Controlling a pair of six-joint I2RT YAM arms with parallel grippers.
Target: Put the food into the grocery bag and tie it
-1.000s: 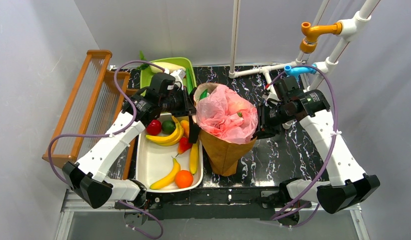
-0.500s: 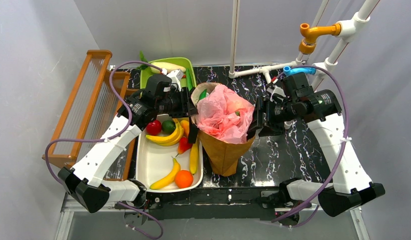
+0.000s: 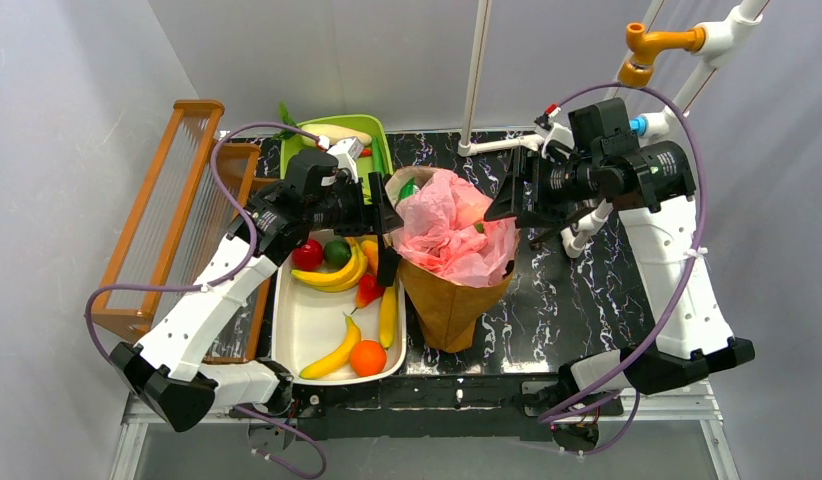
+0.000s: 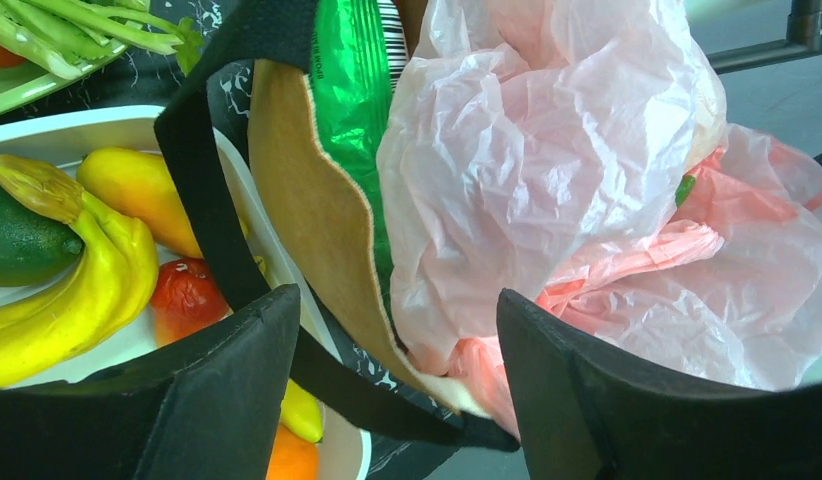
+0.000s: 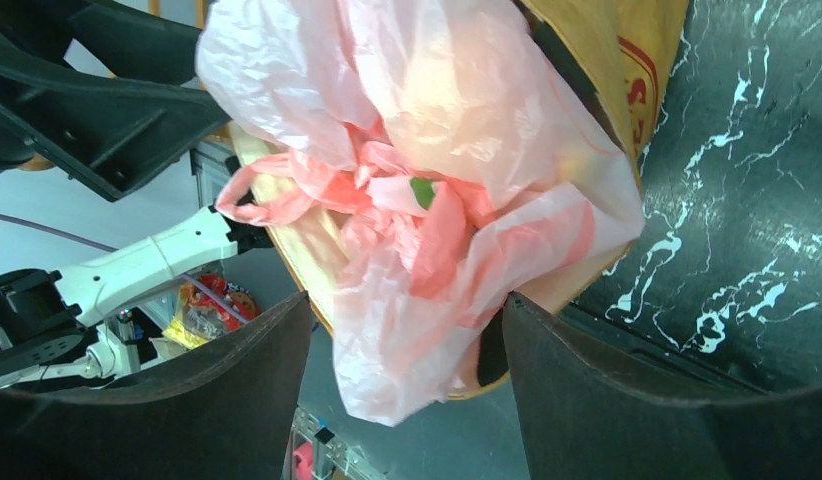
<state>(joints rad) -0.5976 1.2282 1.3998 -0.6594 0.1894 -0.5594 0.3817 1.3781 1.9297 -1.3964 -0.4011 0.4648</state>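
The pink grocery bag (image 3: 449, 232) sits crumpled and bulging in the mouth of a brown paper bag (image 3: 447, 305). A peach-coloured shape (image 3: 474, 212) shows through its plastic. My left gripper (image 3: 383, 218) hovers at the bag's left side, open, its jaws straddling the paper bag's rim (image 4: 317, 220) and pink plastic (image 4: 547, 160) without pinching them. My right gripper (image 3: 503, 200) is open at the bag's right, its jaws empty above the pink plastic (image 5: 427, 200). More food lies in the white tray (image 3: 307, 325): bananas (image 3: 332, 277), a red piece (image 3: 307, 254), a green piece (image 3: 336, 252) and an orange (image 3: 367, 357).
A green-and-white crisp packet (image 4: 352, 100) is tucked between the paper bag and the pink bag. A green basin (image 3: 375, 128) with leeks and a radish stands behind the tray. A wooden rack (image 3: 177, 200) is at the left. White pipe frame (image 3: 585, 222) rises at the back right.
Both grippers have opened and let go of the pink bag. The right gripper has risen and drawn back toward the far side. The left gripper has stayed by the bag's left edge.
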